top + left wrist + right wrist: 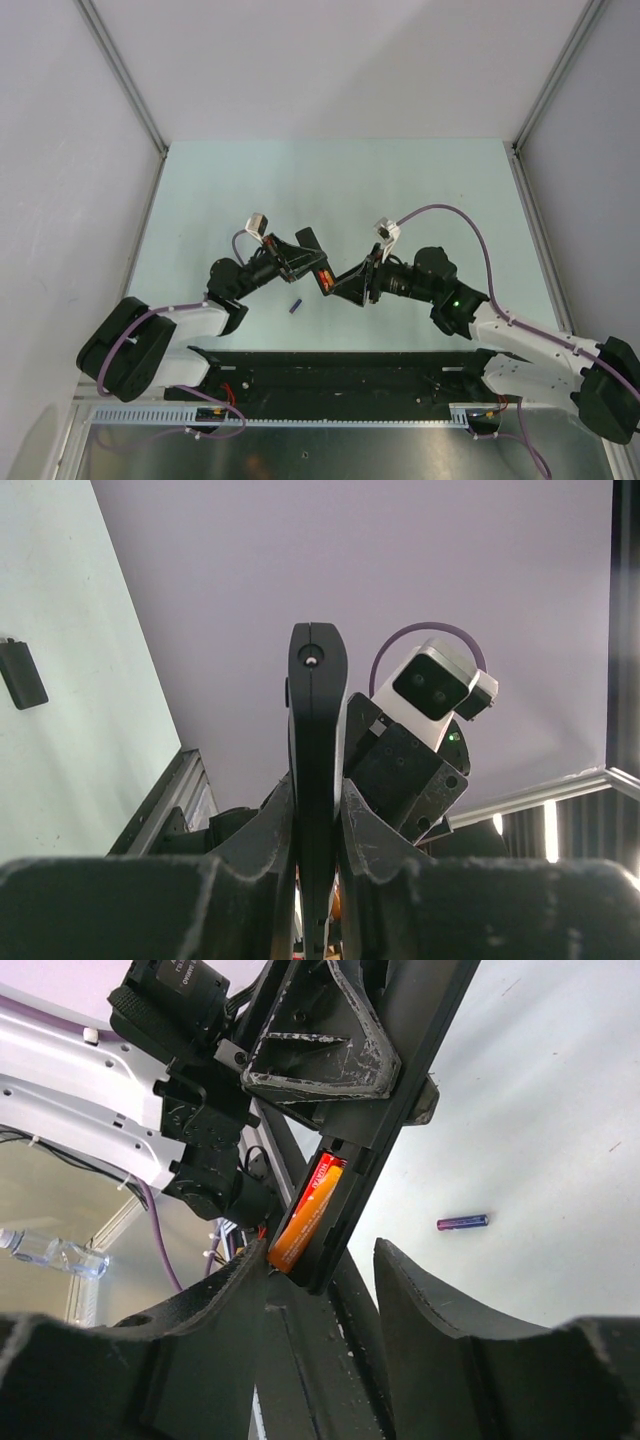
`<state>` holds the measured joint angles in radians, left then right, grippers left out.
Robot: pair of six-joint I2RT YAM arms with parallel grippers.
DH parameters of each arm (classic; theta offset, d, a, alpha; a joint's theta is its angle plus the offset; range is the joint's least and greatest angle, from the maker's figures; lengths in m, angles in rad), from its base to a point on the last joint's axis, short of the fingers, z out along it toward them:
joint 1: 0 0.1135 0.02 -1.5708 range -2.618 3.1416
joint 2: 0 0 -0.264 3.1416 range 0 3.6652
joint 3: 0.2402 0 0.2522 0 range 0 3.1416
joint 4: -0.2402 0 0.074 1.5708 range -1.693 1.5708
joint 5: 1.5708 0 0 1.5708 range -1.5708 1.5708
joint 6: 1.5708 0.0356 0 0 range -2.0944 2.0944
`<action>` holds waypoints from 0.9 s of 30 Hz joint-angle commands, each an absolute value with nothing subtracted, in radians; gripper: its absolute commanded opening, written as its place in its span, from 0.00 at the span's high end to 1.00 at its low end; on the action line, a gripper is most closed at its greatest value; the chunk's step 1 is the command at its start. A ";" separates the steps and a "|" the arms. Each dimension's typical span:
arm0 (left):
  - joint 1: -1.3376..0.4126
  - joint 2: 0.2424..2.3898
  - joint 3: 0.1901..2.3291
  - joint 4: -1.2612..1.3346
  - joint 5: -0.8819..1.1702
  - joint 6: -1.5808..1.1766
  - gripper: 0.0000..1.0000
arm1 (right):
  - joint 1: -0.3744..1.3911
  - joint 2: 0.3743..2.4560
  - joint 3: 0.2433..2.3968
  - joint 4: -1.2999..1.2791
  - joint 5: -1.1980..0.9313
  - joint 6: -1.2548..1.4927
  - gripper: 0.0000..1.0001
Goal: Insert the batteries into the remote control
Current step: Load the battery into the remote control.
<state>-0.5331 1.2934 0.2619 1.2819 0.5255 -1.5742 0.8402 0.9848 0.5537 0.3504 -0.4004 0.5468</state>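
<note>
fingers (265,832) of the left gripper (317,805) are clamped tight on the remote control (317,710). from the left wrist we see it edge-on, a slim black bar with a rounded tip standing up between them. from above we find it held off the table (400,180), near the middle, tilted between the two arms. its open recess faces the right wrist view, where a red battery (308,1212) and an orange one lie lengthwise in the lower end. whether another cell sits further up, under the left gripper, we cannot tell.

the right gripper (323,1247) has its jaws partly apart, straddling that lower end of the remote. one finger (215,1305) looks to touch the edge by the batteries, while the other stands clear with a gap, so we see nothing gripped.

a purple battery (295,306) lies on the table just on the near side of both grippers, apart from them. from the left wrist we also see a small flat black piece (22,673) on the table at the left. the right arm's wrist camera (435,685) sits close behind the remote.
</note>
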 commanded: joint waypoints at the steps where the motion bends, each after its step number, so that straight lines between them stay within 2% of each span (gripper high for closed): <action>1: -0.537 1.255 0.262 1.331 0.552 -1.598 1.00 | 0.821 1.003 0.557 0.417 -0.396 0.561 0.51; 20: -0.563 1.238 0.256 1.331 0.552 -1.591 1.00 | 0.796 1.068 0.557 0.500 -0.439 0.627 0.64; 27: -0.574 1.242 0.256 1.331 0.552 -1.583 1.00 | 0.778 1.095 0.558 0.537 -0.462 0.675 0.73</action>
<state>-0.5385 1.2751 0.2573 1.2697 0.4908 -1.5688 0.7979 1.0714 0.5537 0.4641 -0.5026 0.6613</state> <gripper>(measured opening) 0.204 0.331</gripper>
